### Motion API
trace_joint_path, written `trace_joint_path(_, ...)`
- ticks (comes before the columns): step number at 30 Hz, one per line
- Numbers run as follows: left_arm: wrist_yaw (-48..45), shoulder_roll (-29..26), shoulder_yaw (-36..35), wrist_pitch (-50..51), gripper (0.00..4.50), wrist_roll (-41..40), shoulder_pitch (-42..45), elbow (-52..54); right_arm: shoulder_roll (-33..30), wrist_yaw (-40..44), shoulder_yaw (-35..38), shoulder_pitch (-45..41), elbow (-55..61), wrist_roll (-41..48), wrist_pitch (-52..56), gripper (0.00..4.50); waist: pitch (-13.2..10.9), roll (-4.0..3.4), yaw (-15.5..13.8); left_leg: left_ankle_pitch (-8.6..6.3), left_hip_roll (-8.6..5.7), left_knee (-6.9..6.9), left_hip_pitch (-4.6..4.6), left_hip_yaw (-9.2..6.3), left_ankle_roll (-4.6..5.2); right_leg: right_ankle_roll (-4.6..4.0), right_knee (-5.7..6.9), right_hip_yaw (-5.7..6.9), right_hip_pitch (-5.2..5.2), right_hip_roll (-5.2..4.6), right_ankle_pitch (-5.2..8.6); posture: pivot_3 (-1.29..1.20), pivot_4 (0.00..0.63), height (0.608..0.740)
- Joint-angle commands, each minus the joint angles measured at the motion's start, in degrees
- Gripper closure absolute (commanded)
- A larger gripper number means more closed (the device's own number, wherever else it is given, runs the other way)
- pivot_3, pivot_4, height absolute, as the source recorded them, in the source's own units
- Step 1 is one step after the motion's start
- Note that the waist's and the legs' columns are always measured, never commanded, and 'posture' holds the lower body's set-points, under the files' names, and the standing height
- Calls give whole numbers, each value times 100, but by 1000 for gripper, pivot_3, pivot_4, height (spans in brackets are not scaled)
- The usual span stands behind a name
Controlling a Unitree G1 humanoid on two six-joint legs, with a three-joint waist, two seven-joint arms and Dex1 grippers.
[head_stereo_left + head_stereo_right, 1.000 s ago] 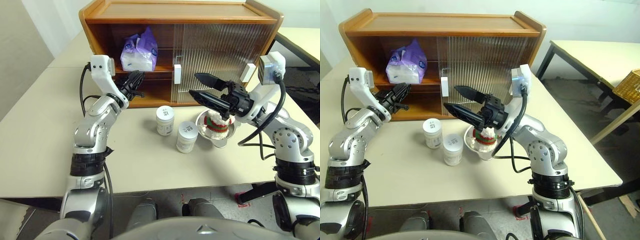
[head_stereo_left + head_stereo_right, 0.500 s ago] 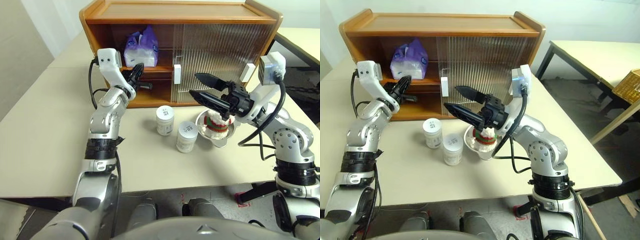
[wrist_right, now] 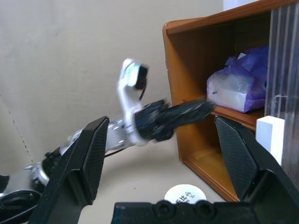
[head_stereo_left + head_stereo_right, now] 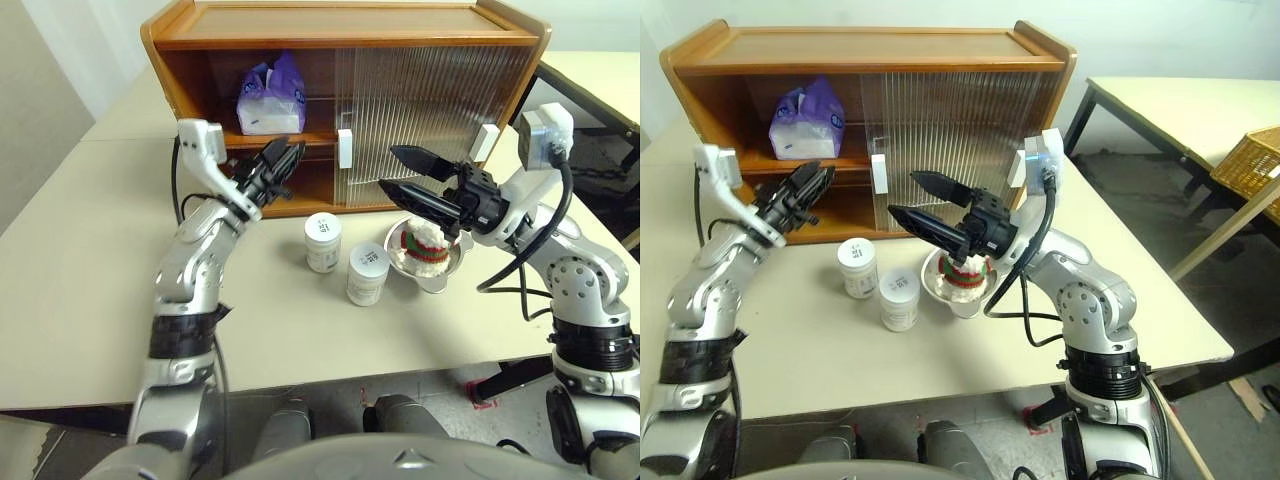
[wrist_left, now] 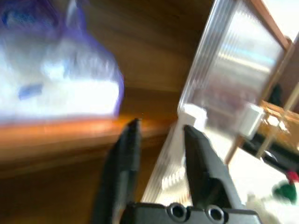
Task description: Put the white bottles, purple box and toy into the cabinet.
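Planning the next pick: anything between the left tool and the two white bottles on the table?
No. In the left eye view, only bare table lies between the left tool and the white bottles.

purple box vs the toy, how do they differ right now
The purple box sits on the upper shelf of the cabinet; the toy sits in a steel bowl on the table outside it. The purple box is lilac with white tissue; the toy is white with red and green bands. Neither is gripped.

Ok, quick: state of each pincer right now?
Left pincer: open, holding nothing, in front of the cabinet.
Right pincer: wide open, empty, above the toy.
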State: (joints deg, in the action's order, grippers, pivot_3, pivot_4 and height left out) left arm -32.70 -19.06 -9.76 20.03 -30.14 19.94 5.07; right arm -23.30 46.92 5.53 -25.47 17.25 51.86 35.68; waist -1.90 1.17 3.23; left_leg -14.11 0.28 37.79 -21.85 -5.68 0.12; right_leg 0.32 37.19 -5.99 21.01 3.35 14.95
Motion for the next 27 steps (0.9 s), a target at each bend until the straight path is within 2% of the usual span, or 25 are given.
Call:
trace_joint_path(1,-701,-243,18,-275,1185,-115,-500,217,-34,39,4,-31,-26,0,5,0,0,0,-2,0,3,1,0,-3,0,-3,0,0,2,-8,1,-99,36,740)
trace_joint_path(4,-1262,-481,92,-518,145,-81,-1014,238,-40,58,-5,-53,-45,-2,13,0,1,-1,-26,0,32,1,-3,-20,0,-10,1,-1,7,-19,0,-98,36,740)
trace_joint_path(5,-1373,-527,103,-568,64,-82,-1121,234,-41,62,-7,-58,-49,-3,15,0,2,-3,-25,0,35,0,-4,-20,-1,-13,1,-3,8,-21,0,-98,36,740)
trace_joint_path(10,-2229,-872,276,-989,64,110,-1780,-36,-51,64,-4,-96,-56,0,28,0,6,-9,-28,-5,41,-3,-22,-20,-8,-36,2,-7,29,-28,-3,-99,37,740)
trace_joint_path(12,-2452,-992,414,-1205,64,284,-1902,-265,-60,58,0,-105,-40,9,42,0,11,-19,-23,-8,45,-6,-43,-20,-14,-91,5,-7,56,-27,-32,-99,37,740)
trace_joint_path(14,-2517,-1017,492,-1540,64,520,-1852,-605,-71,50,2,-103,-29,10,49,0,14,-22,-39,-8,47,-9,-65,-22,-13,-104,10,-7,82,-27,-37,-99,37,740)
trace_joint_path(18,-2491,-888,520,-1907,64,710,-1687,-1209,-76,17,9,-99,5,31,68,0,17,-25,-38,-6,67,-6,-111,-20,-10,-118,13,-5,127,-26,-48,-112,36,740)
trace_joint_path(27,-2721,-557,761,-2763,64,1059,-1224,-2399,-87,-47,22,-91,59,60,96,0,19,-29,0,-2,72,-4,-116,-15,-4,-81,12,-5,132,-24,-72,-124,37,740)
